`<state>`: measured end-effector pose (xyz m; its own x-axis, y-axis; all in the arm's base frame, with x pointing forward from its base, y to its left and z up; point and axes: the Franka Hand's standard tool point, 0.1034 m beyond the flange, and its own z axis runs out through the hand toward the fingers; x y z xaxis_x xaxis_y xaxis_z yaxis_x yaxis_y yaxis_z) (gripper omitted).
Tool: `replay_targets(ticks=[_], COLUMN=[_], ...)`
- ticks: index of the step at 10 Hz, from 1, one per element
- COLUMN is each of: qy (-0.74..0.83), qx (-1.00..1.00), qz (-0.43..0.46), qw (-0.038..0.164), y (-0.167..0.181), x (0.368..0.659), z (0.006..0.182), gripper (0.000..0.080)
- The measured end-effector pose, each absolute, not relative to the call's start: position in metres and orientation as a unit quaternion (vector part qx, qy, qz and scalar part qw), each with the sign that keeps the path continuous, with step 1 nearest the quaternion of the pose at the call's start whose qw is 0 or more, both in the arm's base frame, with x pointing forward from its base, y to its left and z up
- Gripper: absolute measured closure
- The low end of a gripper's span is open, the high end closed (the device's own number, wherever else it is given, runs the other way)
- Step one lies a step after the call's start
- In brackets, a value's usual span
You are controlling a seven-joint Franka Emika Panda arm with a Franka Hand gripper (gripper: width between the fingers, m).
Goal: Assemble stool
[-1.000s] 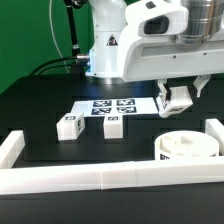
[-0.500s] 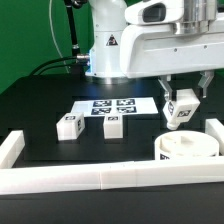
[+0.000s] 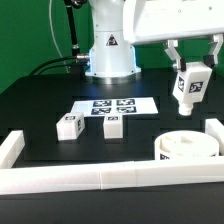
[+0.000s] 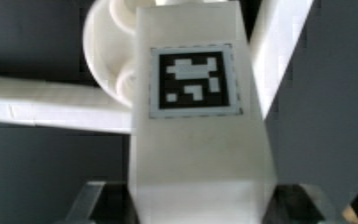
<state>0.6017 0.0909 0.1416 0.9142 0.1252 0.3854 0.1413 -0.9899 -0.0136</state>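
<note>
White plastic first leg (image 3: 68, 126) and second leg (image 3: 112, 125) lie loose on the surface (image 3: 40, 100). Further right, your gripper (image 3: 191, 68) squeezes the third leg (image 3: 188, 92), up in the air above the round seat (image 3: 186, 150). It looks like no leg is fitted yet.

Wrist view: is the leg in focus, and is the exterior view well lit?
Wrist view: the leg fills the frame, softly blurred, its tag readable; the seat behind is out of focus. Exterior view: even light, white seat bright against the black table.
</note>
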Motion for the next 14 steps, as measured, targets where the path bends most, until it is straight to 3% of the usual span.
replay_targets(ticks=[3, 6, 14], qy=[-0.072, -0.095, -0.104], qx=[-0.976, -0.974, -0.973], qz=[-0.202, -0.204, -0.203], qw=[0.023, 0.020, 0.022], y=[0.095, 0.102, 0.112], x=[0.598, 0.615, 0.622], z=[0.129, 0.116, 0.114], gripper=[0.0466, 0.0466, 0.0466])
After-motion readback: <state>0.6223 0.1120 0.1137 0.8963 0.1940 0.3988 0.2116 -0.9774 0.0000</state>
